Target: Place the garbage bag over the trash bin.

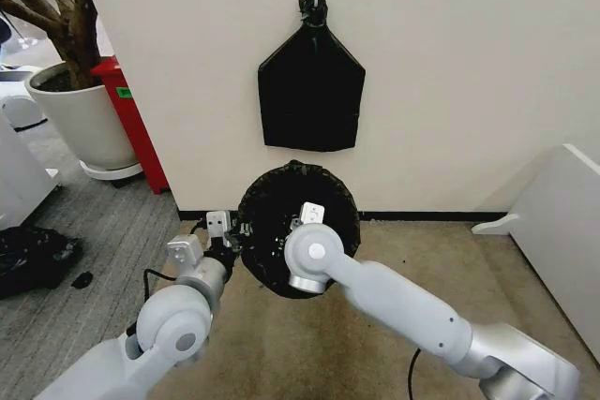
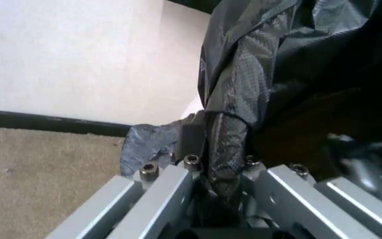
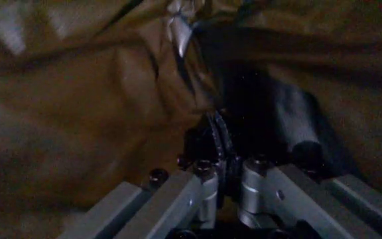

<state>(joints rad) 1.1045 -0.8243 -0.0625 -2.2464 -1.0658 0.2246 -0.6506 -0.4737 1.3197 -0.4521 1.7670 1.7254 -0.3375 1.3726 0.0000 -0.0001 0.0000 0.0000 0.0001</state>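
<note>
The garbage bag (image 1: 298, 222), black and wrinkly, is spread in a round shape on the floor against the wall, its mouth facing up. The trash bin is hidden under it. My left gripper (image 1: 232, 231) is at the bag's left rim. In the left wrist view the left gripper (image 2: 221, 167) is shut on a fold of the garbage bag (image 2: 244, 89). My right gripper (image 1: 307, 216) reaches into the bag's mouth from above. In the right wrist view the right gripper (image 3: 222, 172) is shut on a dark pleat of the garbage bag (image 3: 198, 94).
A flat black knotted bundle (image 1: 311, 91) hangs on the wall above. At the left stand a white plant pot (image 1: 84, 124) and a red stand (image 1: 136, 128), with a lumpy dark bag (image 1: 33, 255) on the floor. White furniture (image 1: 562, 222) is at the right.
</note>
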